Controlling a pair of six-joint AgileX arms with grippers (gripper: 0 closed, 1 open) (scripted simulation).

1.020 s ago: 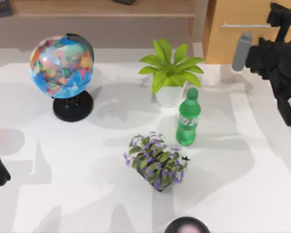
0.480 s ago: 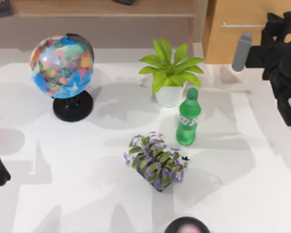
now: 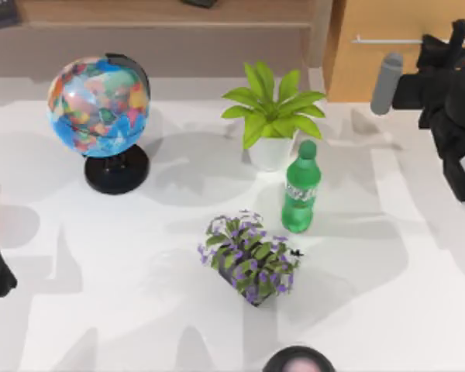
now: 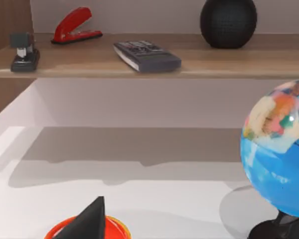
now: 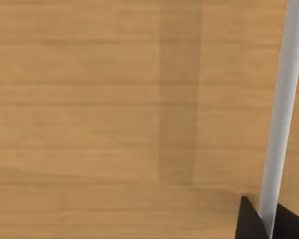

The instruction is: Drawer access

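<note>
Right end effector [image 3: 452, 36] sits at the drawer [image 3: 387, 66] in the surface's far-right corner, fingertips [image 5: 249, 221] straddling the silver bar handle [image 5: 283, 109]; closure cannot be told. A shallow, off-centre bite could slip when pulled.

The drawer [image 5: 114, 114] front is matt, light wood with fine grain. Its handle [image 5: 284, 104] looks like smooth, satin metal. The counter [image 3: 101, 294] is smooth, matt white.

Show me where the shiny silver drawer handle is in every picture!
Top view: handle, thin bar across the drawer front, far right, by the right claw.
Left wrist view: not in it.
Right wrist view: handle, between claw tips.
Shared landmark: the orange-tan drawer front.
</note>
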